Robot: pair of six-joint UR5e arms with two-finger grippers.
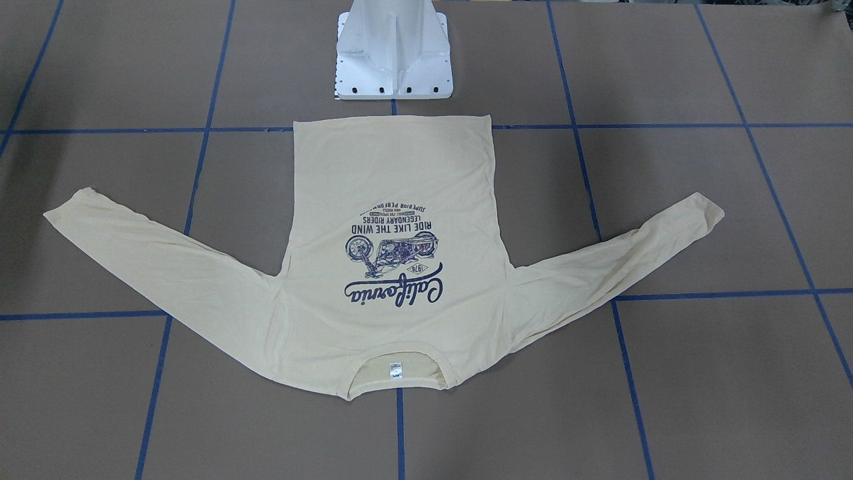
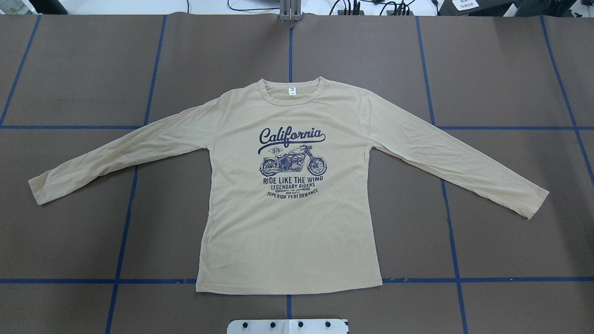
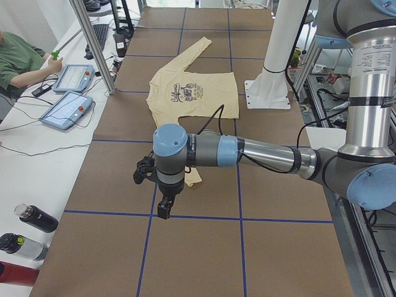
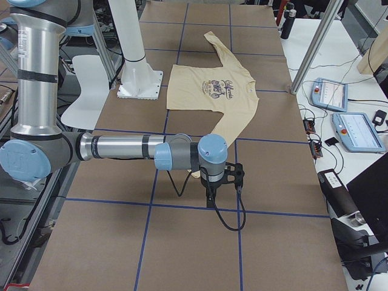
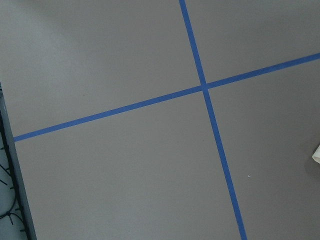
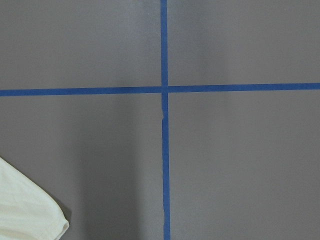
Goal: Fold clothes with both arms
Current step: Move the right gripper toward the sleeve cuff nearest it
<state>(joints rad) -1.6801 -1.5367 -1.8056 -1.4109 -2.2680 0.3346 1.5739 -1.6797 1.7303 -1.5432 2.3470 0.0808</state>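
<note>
The clothes are one cream-yellow long-sleeved T-shirt [image 2: 287, 232] lying flat with the navy print up and both sleeves spread wide. Its hem is toward the robot's base and its collar [image 1: 398, 371] is on the far side. My left arm [image 3: 260, 154] reaches over the table, and my left gripper [image 3: 164, 209] points down beside the near sleeve's cuff. My right arm [image 4: 121, 147] does the same at the other end, with my right gripper [image 4: 211, 195] beside that cuff. Whether either is open or shut I cannot tell. A sleeve cuff [image 6: 25, 210] shows in the right wrist view, and a sliver of cloth [image 5: 316, 152] in the left wrist view.
The brown table carries a grid of blue tape lines [image 2: 290, 280]. The white base pedestal [image 1: 394, 53] stands just behind the hem. A person [image 3: 18, 59] sits at a side table with tablets [image 3: 67, 110] and bottles [image 3: 37, 218]. Teach pendants [image 4: 357, 130] lie on the other side.
</note>
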